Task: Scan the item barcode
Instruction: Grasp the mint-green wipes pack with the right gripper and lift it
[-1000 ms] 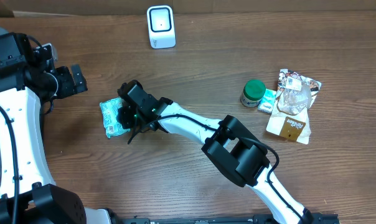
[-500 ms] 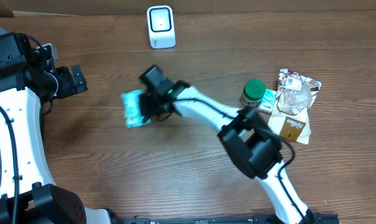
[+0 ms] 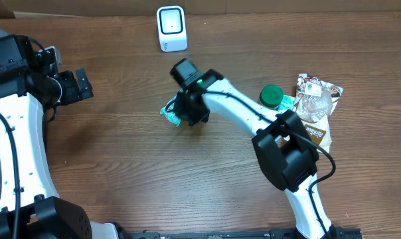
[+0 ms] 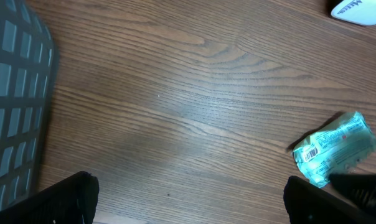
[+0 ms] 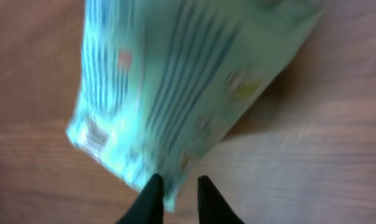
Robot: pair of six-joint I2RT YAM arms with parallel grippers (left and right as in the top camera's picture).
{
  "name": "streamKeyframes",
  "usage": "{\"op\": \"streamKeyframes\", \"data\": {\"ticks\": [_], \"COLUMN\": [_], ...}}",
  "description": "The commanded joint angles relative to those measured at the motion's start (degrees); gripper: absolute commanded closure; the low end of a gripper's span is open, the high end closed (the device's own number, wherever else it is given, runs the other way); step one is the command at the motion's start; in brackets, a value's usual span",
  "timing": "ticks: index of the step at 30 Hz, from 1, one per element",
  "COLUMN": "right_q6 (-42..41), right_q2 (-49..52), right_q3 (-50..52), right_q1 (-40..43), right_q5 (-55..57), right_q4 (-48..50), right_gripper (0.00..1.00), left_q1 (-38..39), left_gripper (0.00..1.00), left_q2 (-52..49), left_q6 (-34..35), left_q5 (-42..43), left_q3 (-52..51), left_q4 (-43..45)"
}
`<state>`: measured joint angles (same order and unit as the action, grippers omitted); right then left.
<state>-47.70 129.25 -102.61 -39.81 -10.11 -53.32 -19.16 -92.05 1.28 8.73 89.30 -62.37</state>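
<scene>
Teal packet (image 3: 170, 111) has just been let go by the right claw (image 5: 177, 198).

This looks like a robot test room set up to play shop; two white and black robot arms, the left arm (image 3: 21, 146) and the right arm (image 3: 240, 113), work at a brown wooden table (image 3: 121, 192); a small white scanner (image 3: 171, 28), like the one at a shop till, stands at the far edge; things you buy in a shop lie on the table; there is a teal packet (image 4: 334, 146) with a barcode on one end; a jar with a green lid (image 3: 271, 97), a brown snack bag (image 3: 308, 136) and a clear bag (image 3: 315, 105) sit close together on the right side.
</scene>
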Motion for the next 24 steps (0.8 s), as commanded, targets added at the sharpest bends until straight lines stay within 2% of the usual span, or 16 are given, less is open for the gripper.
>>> {"op": "streamKeyframes", "data": {"ticks": [1,3,6,8,14,17,24], "right_q6": [4.2,10.7,20.3,28.4,51.4,57.5,60.7], "right_q2": [-2.5,-2.9,-3.8,-4.1,-4.1,-3.8,0.1], "right_q3": [-0.1,-1.3,-4.9,-8.9,-15.0,-14.8,-14.8], "right_q1": [-1.9,-1.7,0.1,2.1,8.7,11.5,16.3], "right_q5": [-0.3,-1.1,-1.1,-1.1,-1.2,-3.4,-13.4], "right_q4": [-2.4,-5.4,-10.0,-12.9,-11.4,-8.9,-5.1], "right_gripper": [0.79,0.78,0.63,0.48,0.25,0.23,0.24], "left_q1": [0.1,0.1,0.1,0.1,0.1,0.1,0.1], "left_gripper": [0.01,0.01,0.0,0.0,0.01,0.01,0.0], "left_q2": [-0.1,-0.1,-0.1,-0.1,-0.1,-0.1,-0.1], "left_q6": [-0.9,-0.9,-0.9,-0.9,-0.9,-0.9,-0.9], "left_q5": [0.0,0.0,0.0,0.0,0.0,0.0,0.0], "left_q3": [0.4,0.4,0.4,0.4,0.4,0.4,0.4], "left_q4": [0.0,0.0,0.0,0.0,0.0,0.0,0.0]}}
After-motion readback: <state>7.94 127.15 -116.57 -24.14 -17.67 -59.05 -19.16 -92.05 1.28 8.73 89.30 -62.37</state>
